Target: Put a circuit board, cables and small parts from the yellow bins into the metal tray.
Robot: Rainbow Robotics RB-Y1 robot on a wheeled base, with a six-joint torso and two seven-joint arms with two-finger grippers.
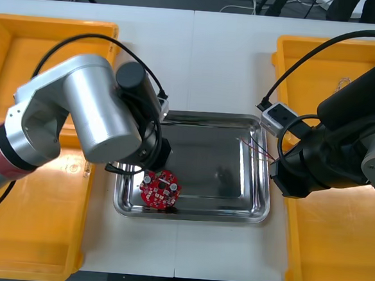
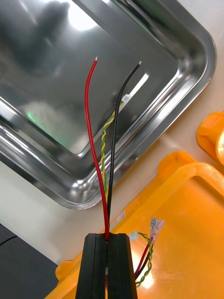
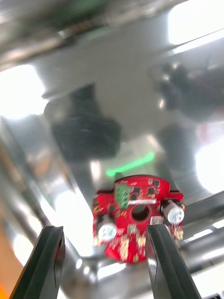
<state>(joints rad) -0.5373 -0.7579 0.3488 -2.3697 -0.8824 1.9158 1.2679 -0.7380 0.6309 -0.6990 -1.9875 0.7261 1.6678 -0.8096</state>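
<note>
Two things going on: right claw pinches the cables, floppy and light by the look, tips over the metal tray. Left claw gapes above the stiff, probably fragile circuit board lying inside; I'd grab its edges.

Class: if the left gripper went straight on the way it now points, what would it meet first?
Probably the circuit board, lying in the tray just ahead of the open left gripper; depth is unclear.

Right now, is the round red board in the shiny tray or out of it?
In: the circuit board lies on the tray floor, the open left pincer over it.
</note>
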